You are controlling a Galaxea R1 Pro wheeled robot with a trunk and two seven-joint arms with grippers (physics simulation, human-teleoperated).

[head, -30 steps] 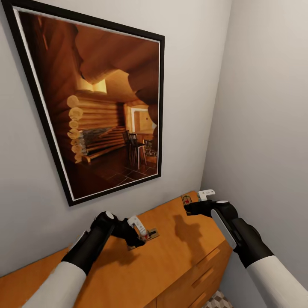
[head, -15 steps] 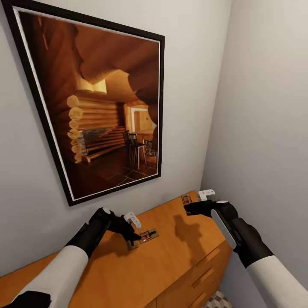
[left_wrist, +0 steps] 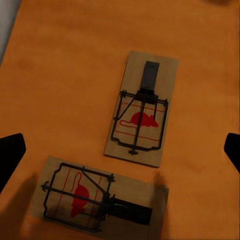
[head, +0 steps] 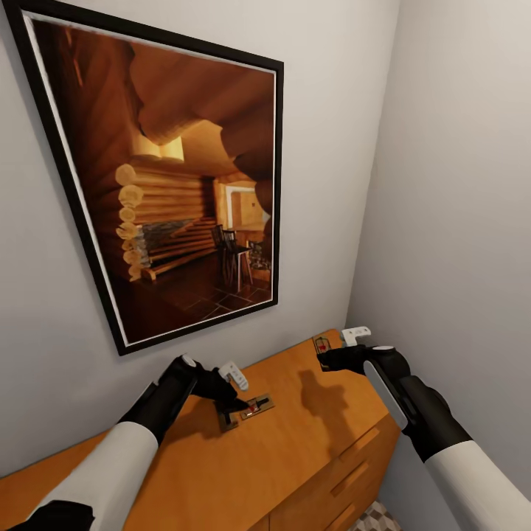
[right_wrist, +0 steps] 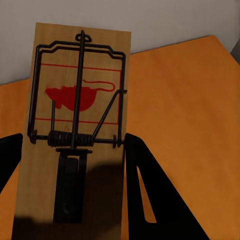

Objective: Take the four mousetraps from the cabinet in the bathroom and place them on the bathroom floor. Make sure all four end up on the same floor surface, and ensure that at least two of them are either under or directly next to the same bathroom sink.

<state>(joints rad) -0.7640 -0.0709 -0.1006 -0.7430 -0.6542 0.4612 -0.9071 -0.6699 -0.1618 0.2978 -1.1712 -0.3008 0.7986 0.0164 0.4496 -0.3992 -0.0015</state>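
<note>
Two tan traps (left_wrist: 142, 110) (left_wrist: 92, 200), each with dark wire and a red mouse mark, are lying flat on the orange cabinet (head: 310, 442) top, at right angles, corners nearly meeting. A third trap (right_wrist: 75, 130) is held in the right gripper near the top's 1 o'clock corner.

2 mousetraps (left_wrist: 141, 111) on cabinet (left_wrist: 65, 65)

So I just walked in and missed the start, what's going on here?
A two-armed robot is collecting mousetraps off the top of a wooden cabinet under a framed picture. Its right tool is shut on one mousetrap, held near the cabinet's far corner. Its left tool is open and hovers over two more traps lying flat on the top.
</note>
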